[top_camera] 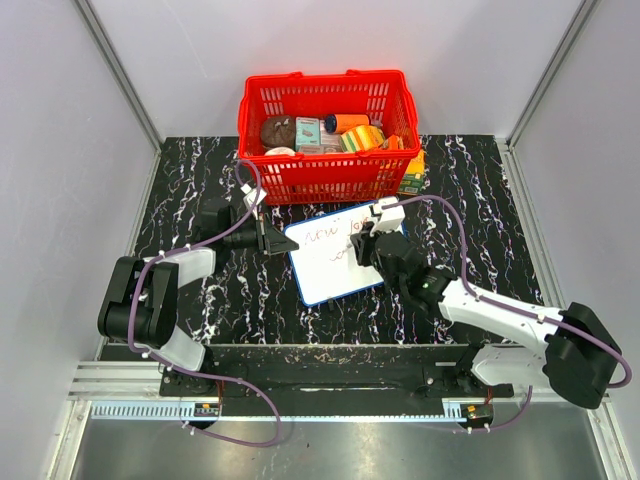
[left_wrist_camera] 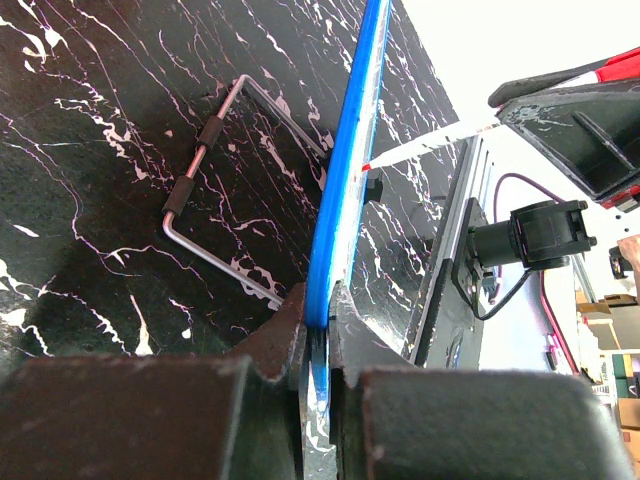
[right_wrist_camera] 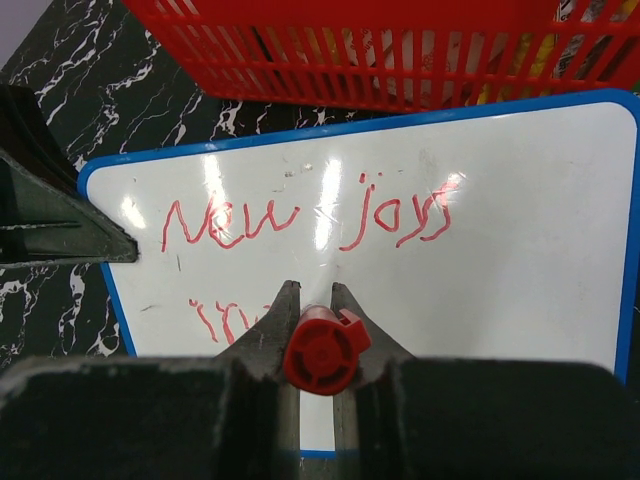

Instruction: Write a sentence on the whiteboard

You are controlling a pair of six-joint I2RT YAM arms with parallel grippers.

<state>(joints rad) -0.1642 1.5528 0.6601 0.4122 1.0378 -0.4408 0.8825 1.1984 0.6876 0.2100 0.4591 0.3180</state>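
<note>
While the left end effector [left_wrist_camera: 318, 318] pinches the whiteboard [right_wrist_camera: 520, 250] at nine o'clock, the right end effector [right_wrist_camera: 315, 300] grips a red marker [right_wrist_camera: 322, 352]; the sentence [right_wrist_camera: 300, 220] must run toward three o'clock.

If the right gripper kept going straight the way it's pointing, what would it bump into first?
Probably the whiteboard: the right gripper holds a red marker aimed at it, near the red writing.

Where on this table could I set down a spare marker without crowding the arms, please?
The table is bare left of the basket and right of the box beside it. Another bare strip lies nearer than the whiteboard, between the arms. The middle is crowded: the left fingers clamp the whiteboard's edge, the right fingers hold a marker over it.
</note>
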